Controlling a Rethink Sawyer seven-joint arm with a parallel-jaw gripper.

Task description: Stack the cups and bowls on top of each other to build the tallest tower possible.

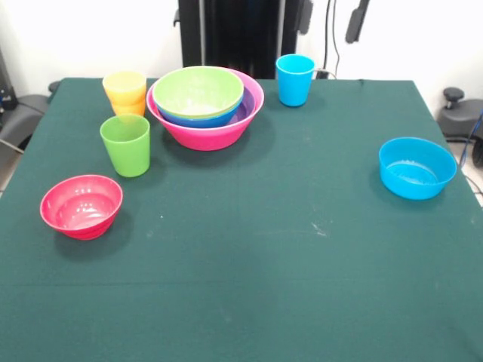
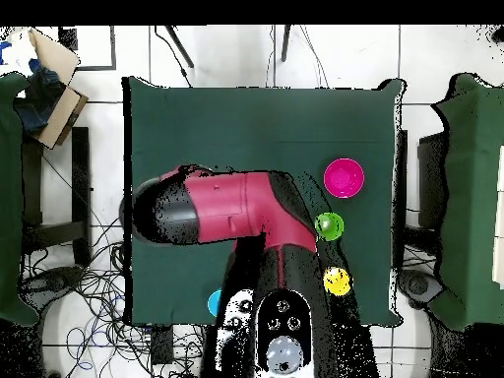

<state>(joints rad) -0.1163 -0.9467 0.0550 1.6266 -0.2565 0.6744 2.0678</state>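
Observation:
A large pink bowl [image 1: 207,133] stands at the table's far middle. Nested in it are a purple bowl [image 1: 247,106], a blue bowl [image 1: 198,120] and a light green bowl [image 1: 198,90] on top. Left of this pile a yellow cup [image 1: 124,85] sits in an orange cup [image 1: 130,108]. A green cup [image 1: 126,145] stands nearer, and a small red-pink bowl [image 1: 81,205] nearer still. A blue cup [image 1: 294,79] stands right of the pile. A light blue bowl [image 1: 416,167] sits alone at the right. The front view shows the gripper's fingertips at its top edge. In the overhead view the red-pink bowl [image 2: 344,178], green cup [image 2: 330,226] and yellow cup [image 2: 337,282] show.
The dark green table [image 1: 241,271] fills the front view. From above, the red and black arm [image 2: 226,209] lies folded over the table [image 2: 246,128] and hides the bowl pile. Only an edge of the blue cup [image 2: 214,301] shows beside it.

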